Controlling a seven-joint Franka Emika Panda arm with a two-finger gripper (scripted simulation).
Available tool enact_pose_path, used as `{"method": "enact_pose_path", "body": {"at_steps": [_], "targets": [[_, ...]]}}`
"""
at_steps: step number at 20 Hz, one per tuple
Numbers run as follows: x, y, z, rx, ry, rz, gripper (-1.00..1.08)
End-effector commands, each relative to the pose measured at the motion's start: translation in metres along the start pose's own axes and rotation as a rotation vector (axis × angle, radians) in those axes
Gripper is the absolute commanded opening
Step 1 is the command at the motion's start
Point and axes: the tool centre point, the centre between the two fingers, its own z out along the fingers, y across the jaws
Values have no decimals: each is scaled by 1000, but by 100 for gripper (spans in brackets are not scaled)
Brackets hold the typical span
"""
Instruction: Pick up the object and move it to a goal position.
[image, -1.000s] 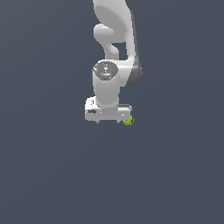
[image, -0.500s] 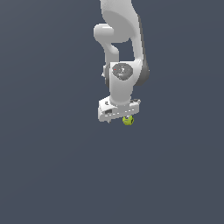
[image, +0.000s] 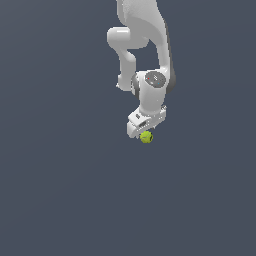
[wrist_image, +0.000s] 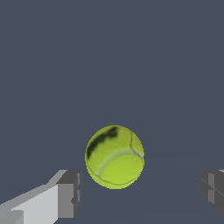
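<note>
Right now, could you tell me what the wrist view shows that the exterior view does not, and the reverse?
Only the wrist view shows the two grey fingertips standing wide apart with clear gaps to the ball, plus its white seam and a dark patch. Only the exterior view shows the white arm reaching down from above, the gripper turned at an angle. Both show the yellow-green ball at the gripper, on a plain dark grey surface.

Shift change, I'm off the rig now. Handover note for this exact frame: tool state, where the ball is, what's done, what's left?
Tool: open, fingers apart with gaps on both sides of the ball, no contact.
Ball: in the exterior view it sits just under the tool; not gripped.
Done: tool brought near the ball, not yet lined up.
Left: line up, close on it, lift, carry to goal. No goal marker shows in either view.
</note>
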Motion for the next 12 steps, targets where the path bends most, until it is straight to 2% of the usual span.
{"method": "enact_pose_path", "body": {"at_steps": [1, 12], "targets": [[-2, -10, 3, -1, 4, -44, 100], [-3, -16, 13, 0, 5, -70, 100]]}}
